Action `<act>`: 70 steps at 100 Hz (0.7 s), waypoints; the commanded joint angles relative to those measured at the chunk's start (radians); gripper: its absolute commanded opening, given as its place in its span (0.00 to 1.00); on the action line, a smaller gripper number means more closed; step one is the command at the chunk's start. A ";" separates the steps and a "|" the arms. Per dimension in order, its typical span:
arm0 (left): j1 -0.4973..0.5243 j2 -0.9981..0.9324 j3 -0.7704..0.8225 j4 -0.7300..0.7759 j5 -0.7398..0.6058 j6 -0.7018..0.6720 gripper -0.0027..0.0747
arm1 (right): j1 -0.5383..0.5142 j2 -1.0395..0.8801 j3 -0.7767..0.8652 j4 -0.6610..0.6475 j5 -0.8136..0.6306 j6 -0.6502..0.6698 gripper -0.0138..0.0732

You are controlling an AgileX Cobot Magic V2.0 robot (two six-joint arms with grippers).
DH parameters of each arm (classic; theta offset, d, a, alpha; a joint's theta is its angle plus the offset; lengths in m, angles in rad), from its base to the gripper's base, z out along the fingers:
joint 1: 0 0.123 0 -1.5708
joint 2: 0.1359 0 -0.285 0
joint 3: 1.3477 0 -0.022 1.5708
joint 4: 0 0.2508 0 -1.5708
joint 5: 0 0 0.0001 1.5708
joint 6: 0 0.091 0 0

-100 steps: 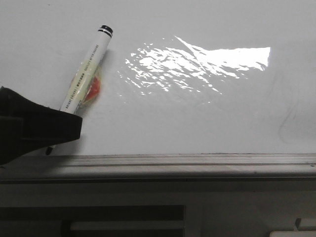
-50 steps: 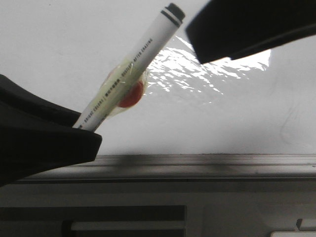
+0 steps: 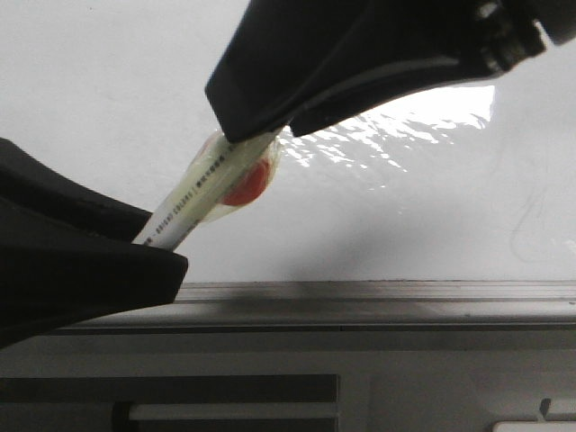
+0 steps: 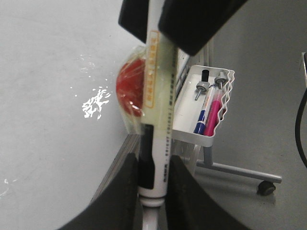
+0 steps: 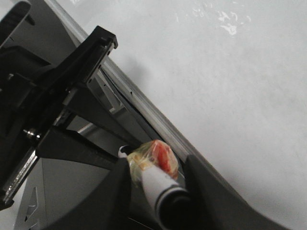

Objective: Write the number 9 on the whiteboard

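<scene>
Over the whiteboard (image 3: pixel 108 99), above its grey edge rail (image 3: pixel 378 292), I have the marker (image 4: pixel 156 120) pinched at its lower barrel by the left gripper (image 4: pixel 153 177). The right gripper (image 3: pixel 256 126) is over the back end, fingers either side of it; I can't tell if they're pressed onto the marker or only around it. No number 9 on the board yet, just faint smudges.

Risks as I judge them:
- Off-axis pull cocks the marker in the left fingers, or strips it out.
- Weak grip on the back end: it slips.
- The taped red lump (image 3: pixel 245 183) on the barrel could snag a finger.
- Marker drops, rolls off toward the pen tray (image 4: pixel 204 108).
</scene>
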 commanded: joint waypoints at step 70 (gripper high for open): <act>0.038 -0.271 -0.032 -0.260 0.141 0.000 0.41 | -0.039 -0.039 -0.125 0.009 0.054 -0.014 0.09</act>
